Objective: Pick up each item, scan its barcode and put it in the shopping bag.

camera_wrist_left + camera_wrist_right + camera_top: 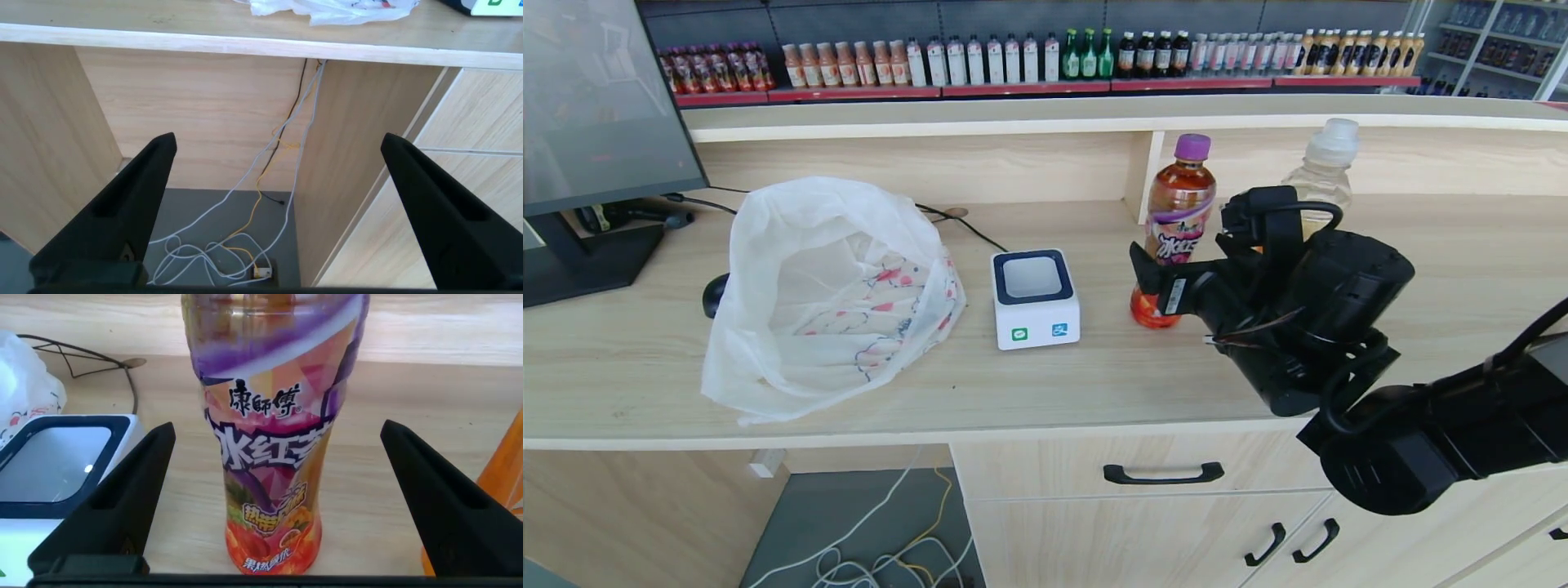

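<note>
Status: right tool point(278, 437) released, straddling purple-capped bottle point(1176, 220) upright on desk point(1094, 384) beside scanner point(1036, 298); not gripped, unscanned. Behind it, clear bottle point(1327, 171) also waits. Contents of shopping bag point(833, 302) unclear, possibly empty. In front of desk, left tool point(278, 212) released.

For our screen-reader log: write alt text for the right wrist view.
An orange drink bottle with a purple label stands upright on the wooden counter, framed untouched by the open right gripper. A white scanner sits nearby.
</note>
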`<state>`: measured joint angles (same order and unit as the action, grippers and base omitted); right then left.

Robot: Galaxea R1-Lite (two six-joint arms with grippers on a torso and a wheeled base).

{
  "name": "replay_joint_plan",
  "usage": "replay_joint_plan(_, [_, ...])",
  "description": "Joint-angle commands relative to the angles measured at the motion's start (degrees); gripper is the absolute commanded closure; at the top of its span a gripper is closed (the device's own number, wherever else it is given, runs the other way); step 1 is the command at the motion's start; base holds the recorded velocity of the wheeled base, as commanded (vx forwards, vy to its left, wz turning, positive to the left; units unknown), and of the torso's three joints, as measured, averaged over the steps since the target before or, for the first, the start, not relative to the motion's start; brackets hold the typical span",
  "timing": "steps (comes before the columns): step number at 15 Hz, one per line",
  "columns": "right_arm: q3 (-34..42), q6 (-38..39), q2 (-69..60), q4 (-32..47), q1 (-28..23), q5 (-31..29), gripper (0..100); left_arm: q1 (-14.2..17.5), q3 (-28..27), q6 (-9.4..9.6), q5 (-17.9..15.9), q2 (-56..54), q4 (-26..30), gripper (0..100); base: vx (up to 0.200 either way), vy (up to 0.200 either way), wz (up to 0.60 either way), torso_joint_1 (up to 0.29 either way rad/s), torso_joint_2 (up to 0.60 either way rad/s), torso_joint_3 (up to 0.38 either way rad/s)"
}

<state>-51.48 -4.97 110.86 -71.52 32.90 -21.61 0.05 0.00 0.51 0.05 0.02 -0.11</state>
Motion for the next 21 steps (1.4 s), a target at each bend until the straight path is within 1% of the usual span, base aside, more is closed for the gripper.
replay_joint_plan(1, [-0.3, 0.0, 0.9, 0.0, -0.1, 0.0, 0, 0.0, 0.0, 0.02, 0.0, 0.0, -0.1, 0, 0.000, 0.000, 0.00, 0.000, 0.00, 0.000])
replay_joint_plan(5, [-4.2, -0.1, 3.0, 0.0, -0.1, 0.0, 0, 0.0, 0.0, 0.02, 0.0, 0.0, 0.0, 0, 0.000, 0.000, 0.00, 0.000, 0.00, 0.000])
replay_joint_plan(10, [-6.4, -0.1, 4.5, 0.0, -0.9, 0.0, 0, 0.0, 0.0, 0.02, 0.0, 0.0, -0.1, 0, 0.000, 0.000, 0.00, 0.000, 0.00, 0.000])
replay_joint_plan(21, [-8.5, -0.3, 6.6, 0.0, -1.3, 0.0, 0, 0.0, 0.0, 0.02, 0.0, 0.0, -0.1, 0, 0.000, 0.000, 0.00, 0.000, 0.00, 0.000])
